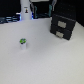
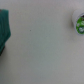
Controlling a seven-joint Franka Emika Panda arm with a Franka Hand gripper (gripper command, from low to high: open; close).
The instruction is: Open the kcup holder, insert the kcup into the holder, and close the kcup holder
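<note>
The kcup (image 1: 22,44), a small white pod with a green top, stands upright on the white table toward the exterior view's left. It also shows in the wrist view (image 2: 79,23), near the picture's edge. The kcup holder (image 1: 62,26), a black box with two pale marks on its front, stands at the back toward the exterior view's right, its drawer shut. My gripper (image 1: 25,13) hangs at the back of the table, well behind the kcup and close to the holder. It is open. One finger shows in the wrist view.
A teal-green gripper finger shows at one edge of the wrist view. Dark equipment (image 1: 42,7) lines the back of the table (image 1: 47,60).
</note>
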